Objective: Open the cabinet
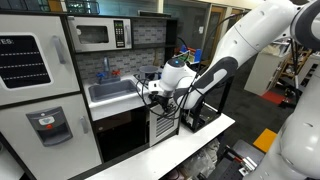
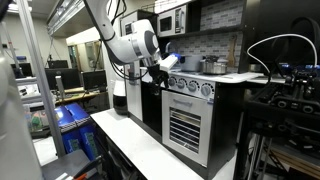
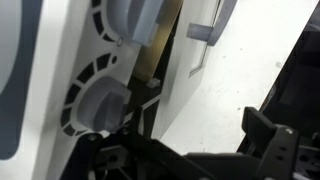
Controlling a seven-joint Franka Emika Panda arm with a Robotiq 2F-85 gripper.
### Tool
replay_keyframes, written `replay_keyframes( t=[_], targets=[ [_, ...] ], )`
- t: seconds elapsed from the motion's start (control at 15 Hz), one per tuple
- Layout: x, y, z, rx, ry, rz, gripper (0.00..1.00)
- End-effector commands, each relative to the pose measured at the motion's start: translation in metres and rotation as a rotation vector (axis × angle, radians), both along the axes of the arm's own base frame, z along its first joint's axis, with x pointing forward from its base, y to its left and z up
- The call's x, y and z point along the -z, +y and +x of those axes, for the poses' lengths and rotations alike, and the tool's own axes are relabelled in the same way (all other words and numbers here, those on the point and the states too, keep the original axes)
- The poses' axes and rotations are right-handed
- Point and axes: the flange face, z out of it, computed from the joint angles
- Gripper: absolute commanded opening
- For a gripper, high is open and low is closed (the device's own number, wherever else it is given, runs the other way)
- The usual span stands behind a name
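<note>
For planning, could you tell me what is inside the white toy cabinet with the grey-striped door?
Only the white cabinet's grey-striped door shows in both exterior views; it covers most of the interior.

An exterior view faces the toy kitchen from the front, slightly from above. An exterior view looks along this front from the side, lower, with the cabinet near the middle. Both show the arm. The wrist view is tilted and very near the knobs.

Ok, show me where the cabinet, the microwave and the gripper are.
cabinet (image 2: 187, 130), in an exterior view, middle of its striped door.
microwave (image 1: 92, 36), in an exterior view, on its window.
gripper (image 1: 150, 92), in an exterior view, between its fingertips.
</note>
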Motion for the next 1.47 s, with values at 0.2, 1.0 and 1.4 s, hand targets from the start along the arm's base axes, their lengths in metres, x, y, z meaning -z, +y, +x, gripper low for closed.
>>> replay_keyframes(
  t=[0.2,1.0,1.4],
  targets=[
    [0.027,-0.008,-0.008,0.029,0.071,0.021,1.0],
    [0.022,-0.011,-0.034,0.085,0.111,0.041,1.0],
    [0.013,-0.019,-0.072,0.144,0.15,0.055,1.0]
  ],
)
